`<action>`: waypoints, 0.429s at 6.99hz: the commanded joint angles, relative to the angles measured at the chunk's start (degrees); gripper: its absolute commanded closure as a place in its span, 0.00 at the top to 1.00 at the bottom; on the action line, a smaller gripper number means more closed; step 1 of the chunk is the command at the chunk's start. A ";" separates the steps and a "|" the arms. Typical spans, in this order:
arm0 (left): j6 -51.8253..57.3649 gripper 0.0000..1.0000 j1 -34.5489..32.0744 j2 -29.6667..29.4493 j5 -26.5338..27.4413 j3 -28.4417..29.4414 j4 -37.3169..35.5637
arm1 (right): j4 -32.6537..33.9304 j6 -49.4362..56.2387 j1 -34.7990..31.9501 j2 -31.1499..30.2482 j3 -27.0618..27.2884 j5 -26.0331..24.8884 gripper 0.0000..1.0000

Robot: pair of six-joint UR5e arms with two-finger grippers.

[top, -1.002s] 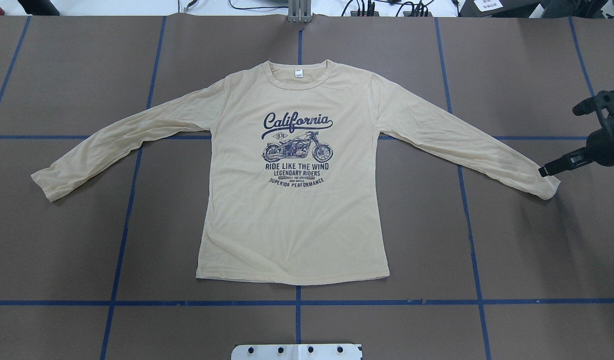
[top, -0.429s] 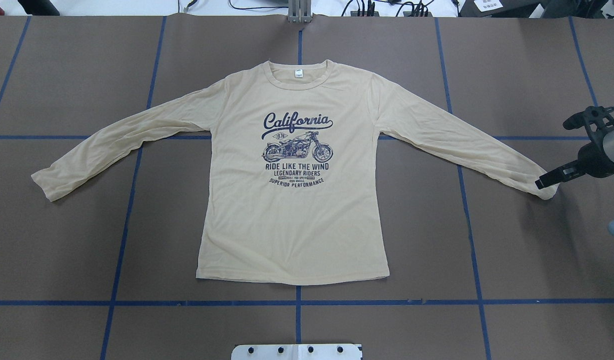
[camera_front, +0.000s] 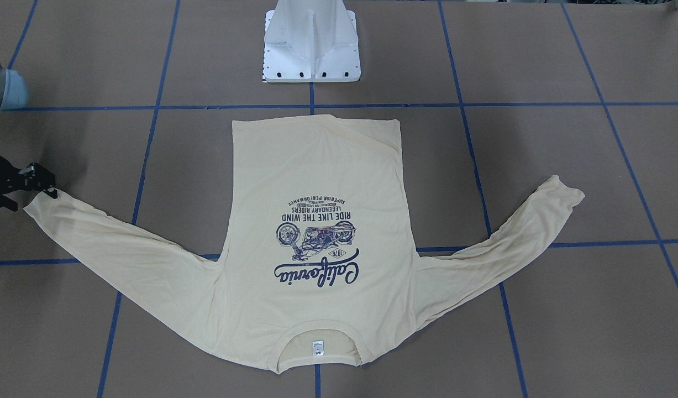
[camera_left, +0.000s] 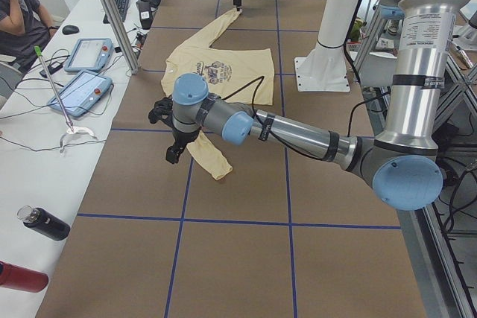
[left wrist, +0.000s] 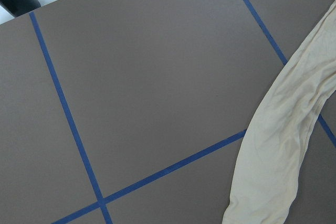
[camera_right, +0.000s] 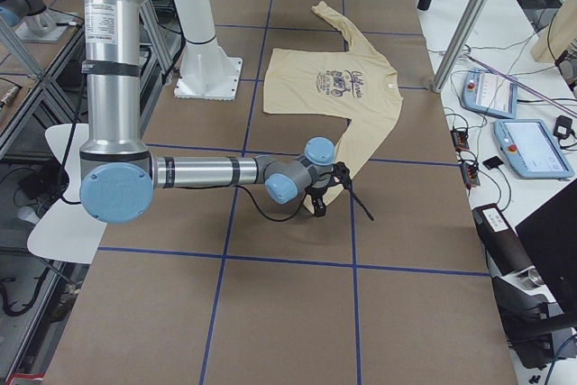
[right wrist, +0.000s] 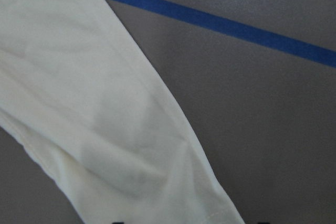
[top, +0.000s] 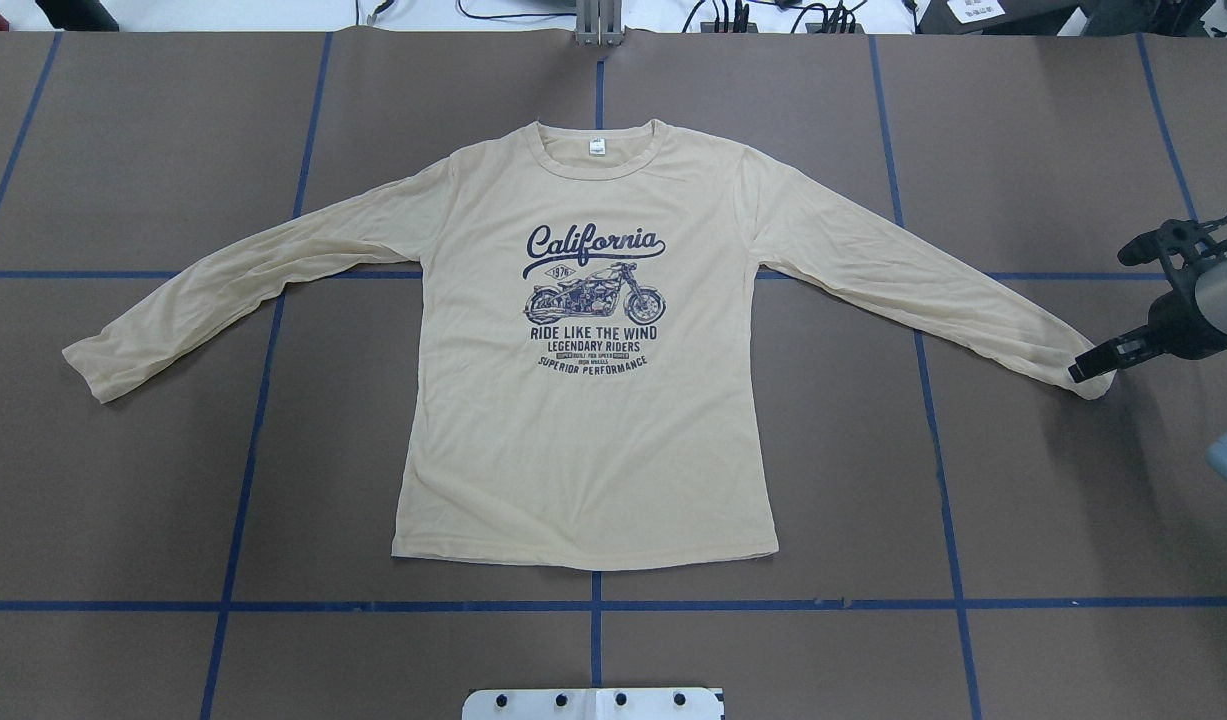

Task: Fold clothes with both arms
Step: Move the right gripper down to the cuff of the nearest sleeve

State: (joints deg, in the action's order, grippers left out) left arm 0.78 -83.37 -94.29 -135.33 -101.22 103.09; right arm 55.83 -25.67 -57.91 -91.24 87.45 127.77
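Brown, blue-taped table (top: 123, 480) beneath flat T-shirt (top: 583, 430)

The cream-yellow T-shirt (top: 583, 450) lay flat with its front up and both long sleeves spread out to the sides. It had a dark blue motorbike picture and the word "California" on it. A small white label (top: 597, 147) sat inside the neck. The right gripper (top: 1078, 368) was at the cuff on the robot's right, fingers apart. The left gripper (camera_left: 173, 156) hung near the other cuff.
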 commanded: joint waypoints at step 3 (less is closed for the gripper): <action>0.10 1.00 -0.03 0.34 -0.02 0.06 0.00 | 0.07 0.00 0.43 0.72 -0.70 0.46 0.54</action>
State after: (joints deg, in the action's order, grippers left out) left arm 0.87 -83.40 -94.05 -135.35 -101.23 103.13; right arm 55.89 -25.66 -57.52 -90.63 86.76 128.07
